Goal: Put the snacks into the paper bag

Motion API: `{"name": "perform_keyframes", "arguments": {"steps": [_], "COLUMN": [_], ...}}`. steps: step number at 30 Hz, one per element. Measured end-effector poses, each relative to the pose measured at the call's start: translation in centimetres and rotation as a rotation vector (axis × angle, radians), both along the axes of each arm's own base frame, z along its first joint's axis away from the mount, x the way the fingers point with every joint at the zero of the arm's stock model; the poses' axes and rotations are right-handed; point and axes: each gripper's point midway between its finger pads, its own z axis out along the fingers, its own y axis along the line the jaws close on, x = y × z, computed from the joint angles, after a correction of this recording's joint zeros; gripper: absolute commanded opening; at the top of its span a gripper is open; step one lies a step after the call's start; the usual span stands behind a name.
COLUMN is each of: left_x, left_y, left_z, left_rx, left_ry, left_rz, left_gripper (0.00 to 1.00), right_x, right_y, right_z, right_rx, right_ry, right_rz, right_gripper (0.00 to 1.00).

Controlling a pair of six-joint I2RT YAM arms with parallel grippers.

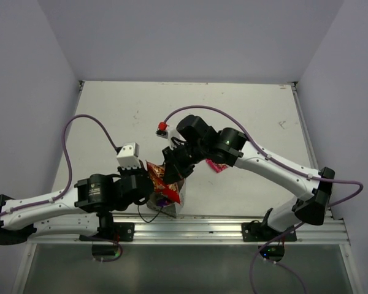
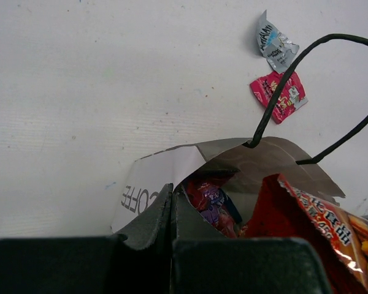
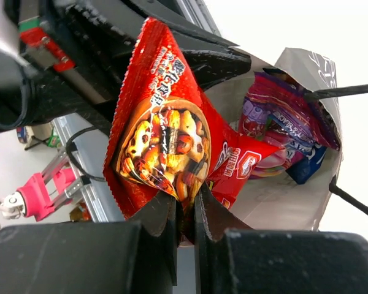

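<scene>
1. Right gripper [image 3: 185,205]: jaws narrow, pinching the red packet [image 3: 162,135] by one edge, partly inside the paper bag [image 3: 282,205] mouth.
2. Left gripper [image 2: 173,199]: closed on the bag's rim.
3. Recommendation: lower the packet deeper before release. The pink packet [image 2: 279,97] and silvery packet [image 2: 275,48] lie beyond the bag.

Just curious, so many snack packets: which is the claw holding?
The red packet, pinched in the right claw over the paper bag; the pink packet and silvery packet lie on the table.

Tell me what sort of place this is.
Probably a robot test bench, not a home or shop: a white table boxed in by plain walls, two robot arms bolted to a metal rail, and just a paper bag and snacks.
</scene>
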Motion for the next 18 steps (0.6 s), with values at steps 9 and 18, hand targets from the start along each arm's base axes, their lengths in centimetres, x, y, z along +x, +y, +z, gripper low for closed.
{"name": "perform_keyframes", "arguments": {"steps": [9,18], "left_x": [0.1,0.0], "left_y": [0.9,1.6], "left_z": [-0.4,-0.4], "left_rx": [0.037,0.039], "left_ry": [-0.004,-0.002], "left_rz": [0.009,0.02], "left_gripper": [0.0,0.0], "right_x": [1.8,4.1], "right_y": [1.7,3.3], "right_z": [-0.9,-1.8], "right_rx": [-0.095,-0.149], "right_ry": [-0.002,-0.038], "right_rz": [-0.035,-0.088], "right_gripper": [0.0,0.0]}}
